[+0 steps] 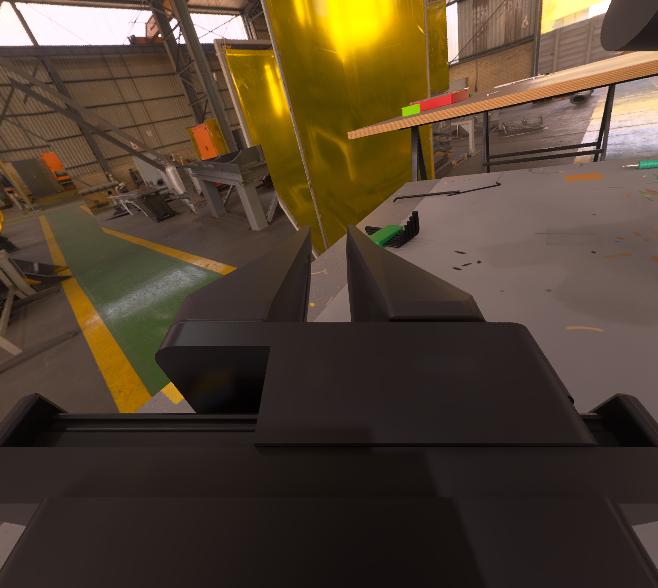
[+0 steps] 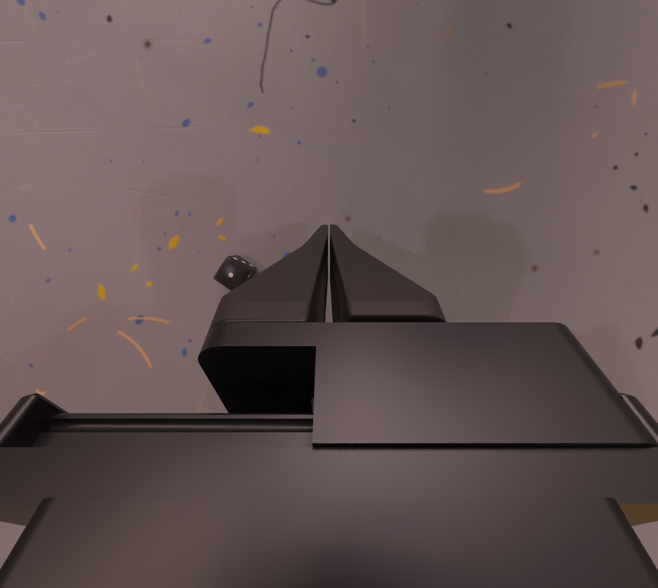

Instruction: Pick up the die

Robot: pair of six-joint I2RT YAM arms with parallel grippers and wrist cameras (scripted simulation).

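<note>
we see the die (image 2: 235, 272), small and black with white pips and rounded corners, sitting tilted on the paint-speckled grey table (image 2: 427, 144), one single-pip face towards us.

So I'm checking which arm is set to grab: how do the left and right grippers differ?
The left gripper has its fingers apart with a clear gap; the right gripper has its fingers pressed together. The left points out over the table edge, near a green hex key set; the right looks down at the tabletop, the die lying beside its left finger, ungripped. Both are black and hold nothing.
</note>
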